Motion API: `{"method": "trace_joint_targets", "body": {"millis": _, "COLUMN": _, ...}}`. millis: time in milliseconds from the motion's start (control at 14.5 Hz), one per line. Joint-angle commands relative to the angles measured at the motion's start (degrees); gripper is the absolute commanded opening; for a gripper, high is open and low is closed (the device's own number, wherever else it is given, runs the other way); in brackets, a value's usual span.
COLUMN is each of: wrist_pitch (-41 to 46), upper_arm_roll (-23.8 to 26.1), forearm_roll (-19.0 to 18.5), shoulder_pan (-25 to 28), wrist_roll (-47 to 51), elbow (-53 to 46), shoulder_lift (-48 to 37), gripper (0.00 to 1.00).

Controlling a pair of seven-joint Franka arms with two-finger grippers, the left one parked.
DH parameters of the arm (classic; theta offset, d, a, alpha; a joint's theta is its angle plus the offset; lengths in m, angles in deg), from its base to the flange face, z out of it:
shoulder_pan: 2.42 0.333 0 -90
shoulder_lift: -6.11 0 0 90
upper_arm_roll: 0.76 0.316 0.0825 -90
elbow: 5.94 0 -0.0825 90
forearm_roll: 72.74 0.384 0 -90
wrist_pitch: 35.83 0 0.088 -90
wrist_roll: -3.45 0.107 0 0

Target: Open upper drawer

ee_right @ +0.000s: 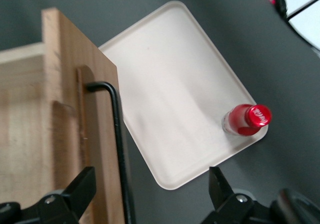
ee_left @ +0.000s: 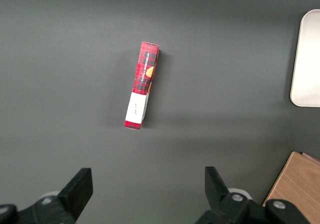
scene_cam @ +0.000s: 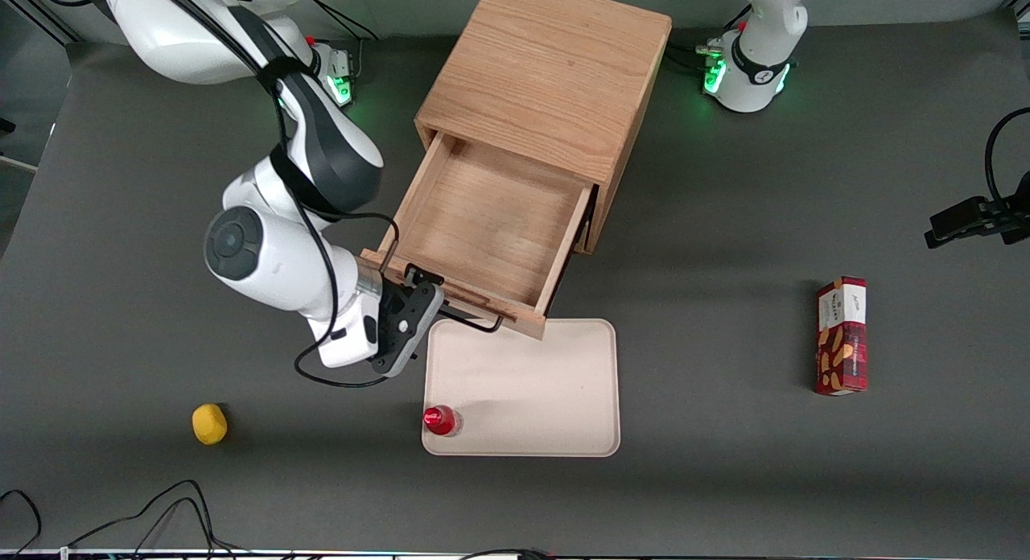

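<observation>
oak upper drawer (scene_cam: pixel 483 222) open, pincer (scene_cam: pixel 426 302) beside handle (ee_right: pixel 117 134).

The cabinet (scene_cam: pixel 547 69) sits at the top centre of the front view, its upper drawer (scene_cam: pixel 491 222) standing out toward the camera. The tray (scene_cam: pixel 531 383) lies at lower centre, partly under the drawer's front, with the bottle (scene_cam: pixel 441 420) on its near corner. The gripper (scene_cam: pixel 410 302), fingers spread, straddles the handle (scene_cam: pixel 475 323). A small rounded object (scene_cam: pixel 209 424) lies low in the frame toward the working arm's end, the box (scene_cam: pixel 842 335) toward the parked arm's

Light-oak upper drawer (scene_cam: pixel 491 222), black handle (ee_right: pixel 117 134); cream tray (scene_cam: pixel 523 391); red-capped bottle (scene_cam: pixel 441 420).
</observation>
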Motion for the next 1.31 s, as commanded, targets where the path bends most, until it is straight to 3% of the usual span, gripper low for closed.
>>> {"method": "trace_joint_targets", "body": {"millis": 0, "wrist_pitch": 1.56, "upper_arm_roll": -0.73, "forearm_roll": 2.58, "shoulder_pan": -1.29, "wrist_roll": -0.42, "elbow": 1.10, "shoulder_lift": -5.58, "gripper": 1.00}}
{"method": "trace_joint_targets", "body": {"millis": 138, "wrist_pitch": 1.56, "upper_arm_roll": -1.25, "forearm_roll": 5.04, "shoulder_pan": -4.19, "wrist_roll": 2.90, "elbow": 3.02, "shoulder_lift": -9.45, "gripper": 1.00}}
{"method": "trace_joint_targets", "body": {"millis": 345, "wrist_pitch": 1.90, "upper_arm_roll": -3.62, "forearm_roll": 4.61, "shoulder_pan": -6.83, "wrist_roll": 9.83, "elbow": 6.98, "shoulder_lift": -16.65, "gripper": 1.00}}
{"method": "trace_joint_targets", "body": {"millis": 621, "wrist_pitch": 7.60, "upper_arm_roll": -4.51, "forearm_roll": 4.43, "shoulder_pan": -12.27, "wrist_roll": 28.10, "elbow": 16.82, "shoulder_lift": -26.50, "gripper": 1.00}}
{"method": "trace_joint_targets", "body": {"millis": 690, "wrist_pitch": 9.71, "upper_arm_roll": -4.60, "forearm_roll": 3.73, "shoulder_pan": -13.59, "wrist_roll": 31.54, "elbow": 17.71, "shoulder_lift": -27.91, "gripper": 1.00}}
{"method": "trace_joint_targets", "body": {"millis": 1034, "wrist_pitch": 18.59, "upper_arm_roll": -4.60, "forearm_roll": -6.98, "shoulder_pan": -16.42, "wrist_roll": 46.23, "elbow": 21.67, "shoulder_lift": -33.54, "gripper": 1.00}}
{"method": "trace_joint_targets", "body": {"millis": 1241, "wrist_pitch": 22.29, "upper_arm_roll": -4.42, "forearm_roll": -7.79, "shoulder_pan": -19.13, "wrist_roll": 46.34, "elbow": 22.81, "shoulder_lift": -35.57, "gripper": 1.00}}
